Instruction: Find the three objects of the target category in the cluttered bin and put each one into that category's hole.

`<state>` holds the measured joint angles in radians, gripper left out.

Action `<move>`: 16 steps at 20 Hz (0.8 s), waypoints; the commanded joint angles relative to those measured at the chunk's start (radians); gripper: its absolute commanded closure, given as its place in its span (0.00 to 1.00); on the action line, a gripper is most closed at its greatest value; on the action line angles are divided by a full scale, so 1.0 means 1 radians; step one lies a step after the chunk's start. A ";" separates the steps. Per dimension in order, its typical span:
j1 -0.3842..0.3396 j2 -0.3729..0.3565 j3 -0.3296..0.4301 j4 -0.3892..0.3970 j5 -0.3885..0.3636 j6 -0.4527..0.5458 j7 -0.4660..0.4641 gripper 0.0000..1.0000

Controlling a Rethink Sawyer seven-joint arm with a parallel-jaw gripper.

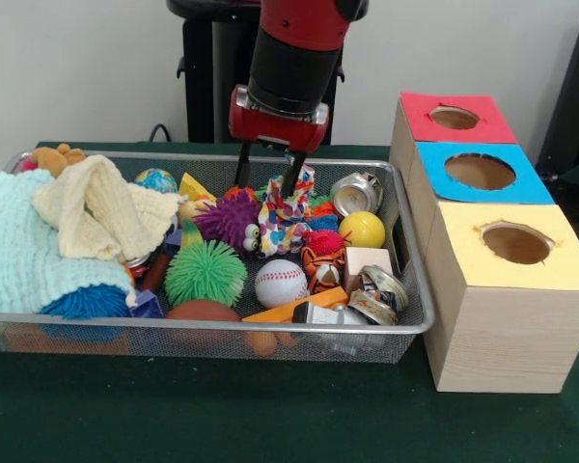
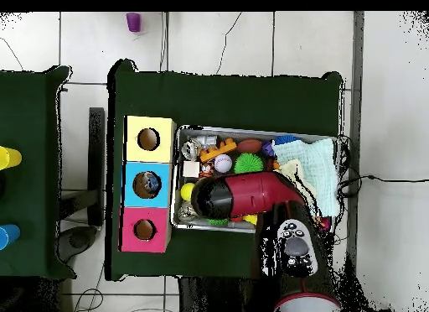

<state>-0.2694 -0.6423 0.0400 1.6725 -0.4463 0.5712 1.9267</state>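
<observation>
Silver wire mesh forms the bin (image 1: pixel 410 289), a wide shallow basket with a rounded metal rim that stands on the dark green tabletop (image 1: pixel 270 415), crammed with toys and cloth. The red and black arm comes down from above over the bin's far side, and its hand (image 1: pixel 264 177) hangs there with two dark fingers (image 1: pixel 242 166) spread apart, released, holding nothing. One fingertip dips just beside a crumpled, colourful patterned cloth; a purple spiky ball (image 1: pixel 227 220) lies just below the hand. Nearer the tabletop's front edge rest a green spiky ball (image 1: pixel 205 272) and a white baseball (image 1: pixel 281 283), with a yellow ball (image 1: pixel 362 230) and a crushed silver can (image 1: pixel 355 193) towards the boxes. Pale mint and cream knitted cloths (image 1: pixel 48 236) are heaped at the bin's other end. Beside the bin stand three wooden boxes with round holes, topped red (image 1: pixel 454 118), blue (image 1: pixel 480 172) and yellow (image 1: pixel 514 246).
</observation>
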 commanded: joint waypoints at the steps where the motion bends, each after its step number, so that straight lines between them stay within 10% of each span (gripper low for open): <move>1: -0.078 0.035 0.066 -0.094 -0.047 0.060 -0.124 0.00; 16: -0.034 0.012 0.034 -0.099 -0.070 0.068 -0.070 0.00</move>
<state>-0.3168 -0.6519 0.0405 1.6299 -0.4465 0.5712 1.9267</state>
